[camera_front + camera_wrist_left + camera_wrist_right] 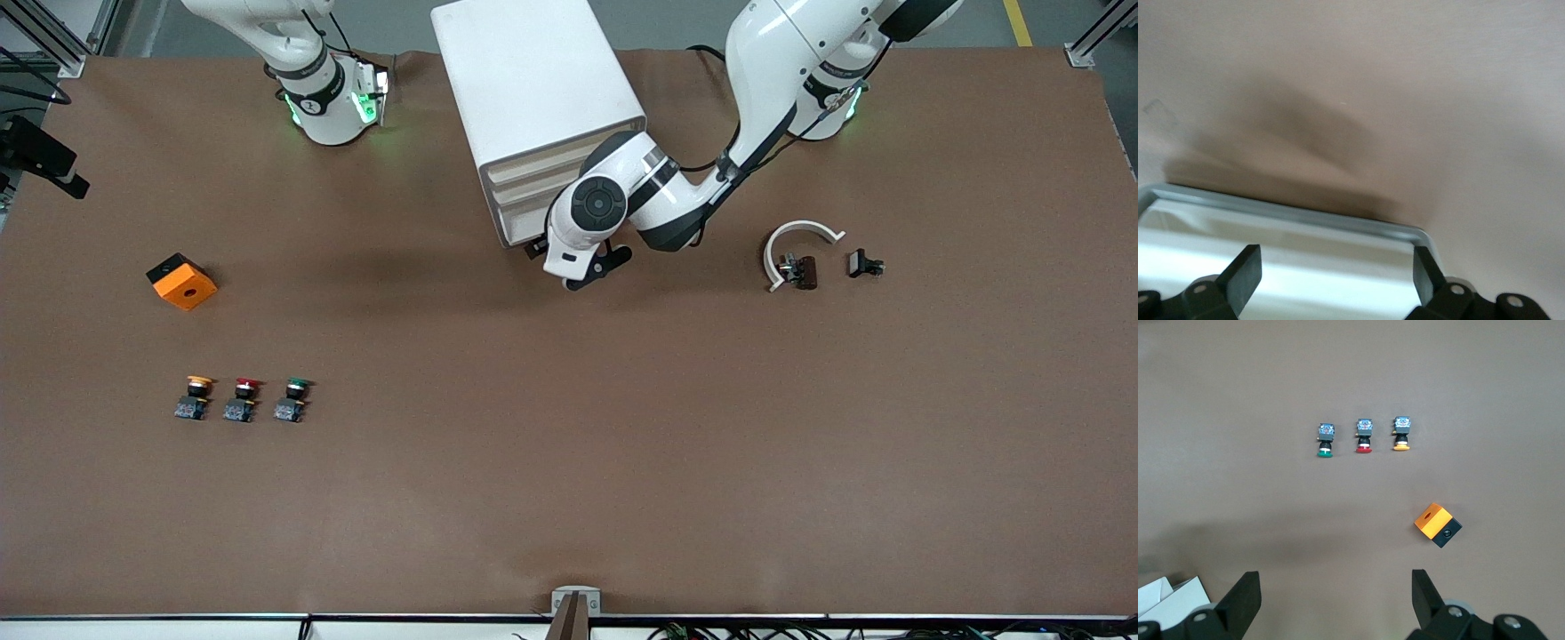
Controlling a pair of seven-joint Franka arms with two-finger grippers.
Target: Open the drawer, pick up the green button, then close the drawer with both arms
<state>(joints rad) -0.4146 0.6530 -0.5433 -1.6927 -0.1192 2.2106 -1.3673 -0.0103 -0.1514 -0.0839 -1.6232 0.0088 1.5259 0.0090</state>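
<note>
Left gripper (pixel 1335 270) jaws released at cabinet (pixel 533 98) front, drawers partly hidden; right gripper (pixel 1335 593) jaws released, waiting.

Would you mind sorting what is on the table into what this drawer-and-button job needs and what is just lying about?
Needed:
- lower drawer of the white cabinet
- green-capped button
- left gripper, open at the drawers
- right gripper, open, waiting

Lying about:
- yellow-capped button
- red-capped button
- orange block
- white curved piece
- small black clip
</note>
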